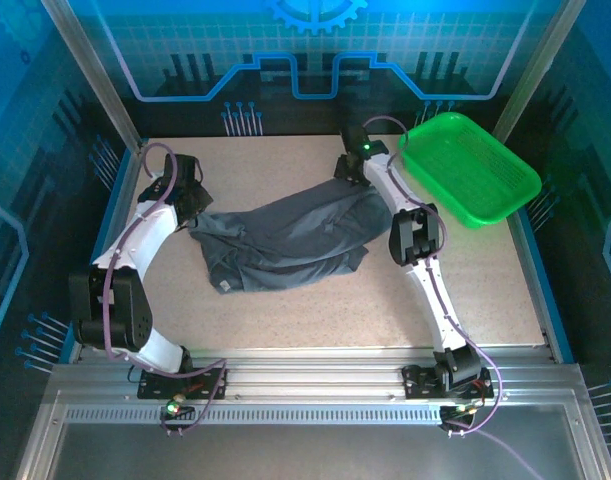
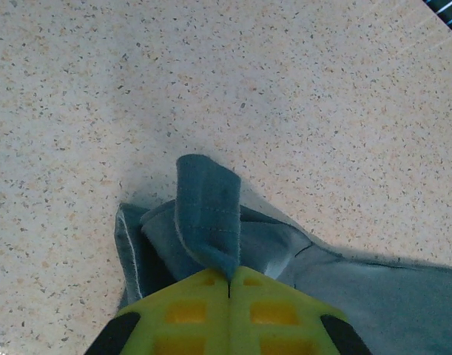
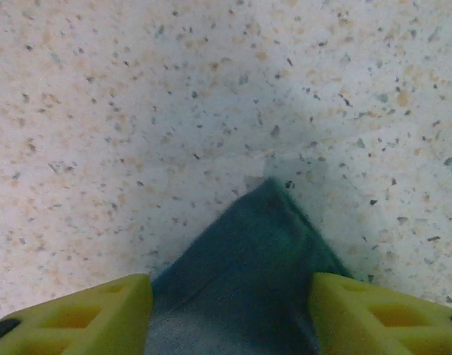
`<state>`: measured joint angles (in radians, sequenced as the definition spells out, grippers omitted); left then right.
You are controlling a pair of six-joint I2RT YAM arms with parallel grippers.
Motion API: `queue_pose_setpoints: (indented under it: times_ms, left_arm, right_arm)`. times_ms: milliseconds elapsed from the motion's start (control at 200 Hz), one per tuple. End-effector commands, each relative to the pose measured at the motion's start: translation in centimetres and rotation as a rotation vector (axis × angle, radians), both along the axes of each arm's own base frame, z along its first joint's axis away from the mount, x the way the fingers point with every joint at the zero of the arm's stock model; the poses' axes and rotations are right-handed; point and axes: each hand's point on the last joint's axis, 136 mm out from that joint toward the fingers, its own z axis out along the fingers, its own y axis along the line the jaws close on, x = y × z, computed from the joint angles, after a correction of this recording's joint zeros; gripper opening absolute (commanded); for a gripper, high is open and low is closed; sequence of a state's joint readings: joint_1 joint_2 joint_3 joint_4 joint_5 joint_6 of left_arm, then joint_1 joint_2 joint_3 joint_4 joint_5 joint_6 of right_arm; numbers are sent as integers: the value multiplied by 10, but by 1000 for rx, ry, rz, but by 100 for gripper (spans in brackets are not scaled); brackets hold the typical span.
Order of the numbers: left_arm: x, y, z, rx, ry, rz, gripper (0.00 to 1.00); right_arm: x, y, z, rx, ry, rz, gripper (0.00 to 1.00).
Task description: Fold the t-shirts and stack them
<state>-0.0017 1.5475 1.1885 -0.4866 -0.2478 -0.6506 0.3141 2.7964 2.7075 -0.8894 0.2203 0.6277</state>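
t-shirt point(image 1: 285, 235): crumpled, near green tray point(image 1: 515, 185). left gripper point(image 2: 229, 285): clamped on its edge. right gripper point(image 3: 229, 292): jaws apart astride its corner.

Work surface: table top point(image 1: 285, 310) in pale beige composite with fine dark speckle, matt, evenly lit, soft shadows only. Near edge: aluminium rails point(image 1: 315, 372) running full width, a slotted metal strip point(image 1: 305, 412) in front of them. Right border: blue lip point(image 1: 543, 290) along the table. Rear: blue-tinted back panel point(image 1: 315, 60) with printed grid, circuit-style outline and a gear emblem point(image 1: 317, 12) at top centre. Two slanted aluminium posts, left point(image 1: 90, 72) and right point(image 1: 540, 68), frame the panel. Side walls point(image 1: 25, 150) dark blue with line graphics
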Motion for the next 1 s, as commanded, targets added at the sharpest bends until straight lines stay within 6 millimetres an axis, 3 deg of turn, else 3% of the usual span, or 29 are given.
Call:
queue_pose_setpoints:
  times_ms: [0, 145, 250, 345, 510, 645, 665, 690, 840, 995]
  left_arm:
    - [8, -3, 2, -26, -15, 3, 0]
    - [8, -3, 2, -26, -16, 0, 0]
    - [7, -4, 4, -25, -16, -3, 0]
    - [7, -5, 4, -29, -16, -8, 0]
    - [8, -8, 11, -41, -37, -20, 0]
    - [15, -9, 34, -65, -102, -12, 0]
    - [18, -10, 40, -72, -119, -10, 0]
    - [20, -11, 45, -82, -136, -6, 0]
    - [39, -13, 97, -131, -286, 17, 0]
    - [52, -8, 180, -144, -497, 30, 0]
  right_arm:
    - [-34, 13, -44, 12, 170, 45, 45]
    - [-48, 6, -48, -63, 217, 61, 19]
    - [-52, 1, -40, -119, 217, 63, 1]
    - [-50, -3, -17, -158, 172, 49, 0]
    - [-38, -5, 70, -125, -32, 26, 0]
    - [-38, -11, 146, -56, -176, 3, 0]
    - [-38, -12, 149, -50, -179, -1, 0]
    - [-40, -14, 171, -28, -216, -6, 0]
    - [-44, -28, 237, 88, -335, -37, 0]
    - [-49, -39, 313, 185, -474, -28, 0]
